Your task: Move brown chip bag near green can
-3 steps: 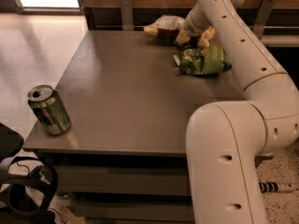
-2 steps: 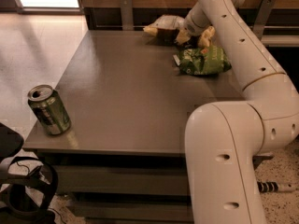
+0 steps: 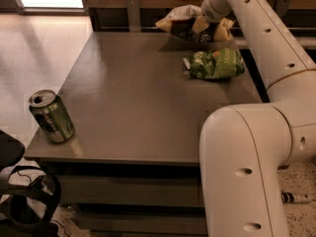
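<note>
Upper right: the gripper (image 3: 203, 22) lifts the brown chip bag (image 3: 180, 26) at the tabletop's (image 3: 133, 98) far edge. A slack grasp could drop the bag short of the green can (image 3: 51, 116), lower left.

Arm lifting the brown chip bag at the far edge of the table

The white arm (image 3: 261, 38) stretches across the right side of the grey table (image 3: 138, 98), and the gripper (image 3: 203, 22) holds the brown chip bag (image 3: 178, 26) by its right part. A bright green chip bag (image 3: 215, 63) lies just in front of it. The green can (image 3: 52, 116) stands upright at the near left corner, well apart from both bags.
</note>
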Available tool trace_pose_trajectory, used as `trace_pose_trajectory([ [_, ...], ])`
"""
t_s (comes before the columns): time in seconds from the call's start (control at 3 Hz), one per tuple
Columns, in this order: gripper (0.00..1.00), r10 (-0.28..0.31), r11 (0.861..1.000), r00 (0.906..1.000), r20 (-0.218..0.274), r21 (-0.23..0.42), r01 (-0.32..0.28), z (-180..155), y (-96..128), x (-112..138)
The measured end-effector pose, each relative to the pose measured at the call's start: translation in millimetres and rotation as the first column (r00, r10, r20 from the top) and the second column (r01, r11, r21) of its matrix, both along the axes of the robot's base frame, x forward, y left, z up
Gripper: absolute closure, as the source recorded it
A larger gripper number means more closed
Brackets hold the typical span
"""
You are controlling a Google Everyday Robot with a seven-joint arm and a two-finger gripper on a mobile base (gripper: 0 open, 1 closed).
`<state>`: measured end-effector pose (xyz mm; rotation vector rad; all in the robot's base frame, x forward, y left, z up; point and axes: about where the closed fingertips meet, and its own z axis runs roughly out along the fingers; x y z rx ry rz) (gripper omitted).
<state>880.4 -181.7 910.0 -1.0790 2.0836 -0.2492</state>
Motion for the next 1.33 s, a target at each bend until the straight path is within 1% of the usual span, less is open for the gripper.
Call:
trace_pose_trajectory([
  [0.33,1.0,-0.002,1.0,0.9991,0.043,-0.008,0.003,24.5,-8.3,-4.7],
  [0.67,1.0,0.034,0.999,0.9976,0.06,0.007,-0.035,55.3,-16.1,-29.8],
  [1.0,1.0,0.052,0.999,0.9935,0.101,0.005,-0.053,106.7,-30.3,-74.0],
  [1.33,1.0,0.064,0.998,0.9888,0.135,0.005,-0.065,132.2,-33.6,-107.6],
])
